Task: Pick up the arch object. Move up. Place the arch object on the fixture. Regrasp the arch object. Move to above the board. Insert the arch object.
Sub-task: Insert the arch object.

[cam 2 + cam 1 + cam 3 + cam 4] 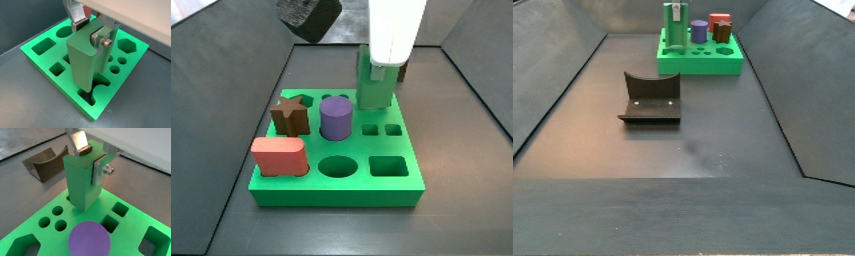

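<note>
Dark floor (pixel 700 150) (tool (pixel 93 31) over board (pixel 47 62))

Your gripper (pixel 93 27) above board: silver finger plates, dark pads, white arm body in side view.

Arch object (pixel 85 62) between fingers: flat mid green, duller than board.

Board (pixel 401 187): bright green, cut-outs reading darker green.

Fixture (pixel 649 98): dark brown-grey, plain.

On board you see brown star piece (pixel 290 115), purple cylinder (pixel 335 117), salmon-pink block (pixel 278 156).

Floor (pixel 687 150): dark grey, unpatterned.
</note>
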